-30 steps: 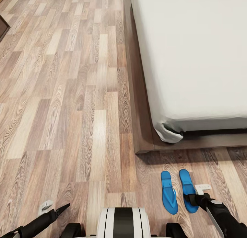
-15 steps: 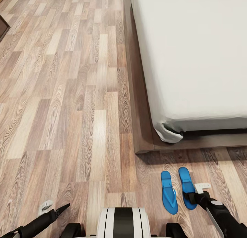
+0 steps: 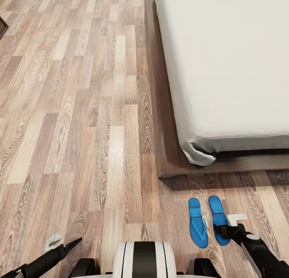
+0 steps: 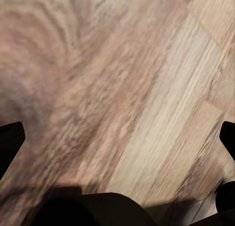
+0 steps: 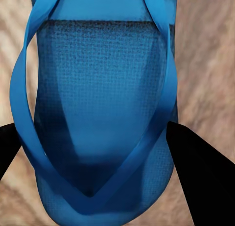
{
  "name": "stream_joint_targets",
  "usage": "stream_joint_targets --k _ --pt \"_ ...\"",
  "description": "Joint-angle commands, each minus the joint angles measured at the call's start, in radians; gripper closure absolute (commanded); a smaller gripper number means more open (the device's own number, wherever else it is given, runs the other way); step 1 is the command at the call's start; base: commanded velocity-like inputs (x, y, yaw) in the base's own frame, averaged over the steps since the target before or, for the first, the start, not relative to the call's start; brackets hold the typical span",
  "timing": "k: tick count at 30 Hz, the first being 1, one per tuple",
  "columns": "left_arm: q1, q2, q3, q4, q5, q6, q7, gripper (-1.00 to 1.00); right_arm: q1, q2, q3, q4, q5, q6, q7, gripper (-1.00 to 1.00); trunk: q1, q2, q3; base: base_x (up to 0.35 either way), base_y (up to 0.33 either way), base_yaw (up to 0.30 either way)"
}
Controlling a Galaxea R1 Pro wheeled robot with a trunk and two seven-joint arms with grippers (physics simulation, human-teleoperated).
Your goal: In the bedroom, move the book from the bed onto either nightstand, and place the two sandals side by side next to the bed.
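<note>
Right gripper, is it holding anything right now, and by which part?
The right gripper straddles the toe end of one blue sandal, a finger at each edge. Whether it actually grips cannot be told. The left gripper holds nothing.

A blurred wood-plank floor (image 4: 122, 89) in mixed brown and pale tan boards runs diagonally under the camera, with one lighter plank crossing toward a corner. The left gripper (image 4: 117, 138) has its two black fingertips (image 4: 10, 138) showing at opposite edges, set wide apart with nothing between them but floor. A dark shadow (image 4: 98, 209) lies on the boards beneath
</note>
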Motion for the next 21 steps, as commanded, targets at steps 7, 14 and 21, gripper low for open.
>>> stream_joint_targets --k 7,14,21 --pt "0.000 0.000 0.001 0.000 0.005 0.011 -0.004 -1.00 0.000 0.001 -0.004 -0.002 0.004 0.006 0.007 1.00 0.002 -0.001 -0.016 0.000 0.000 0.000" --pt "0.000 0.000 0.001 0.000 0.005 0.011 -0.004 -1.00 0.000 0.001 -0.004 -0.002 0.004 0.007 0.007 1.00 0.002 -0.001 -0.016 0.000 0.000 0.000" --pt "0.000 0.000 0.001 0.000 0.005 0.011 -0.004 -1.00 0.000 0.001 -0.004 -0.002 0.004 0.007 0.007 1.00 0.003 -0.002 -0.031 0.000 0.000 0.000"
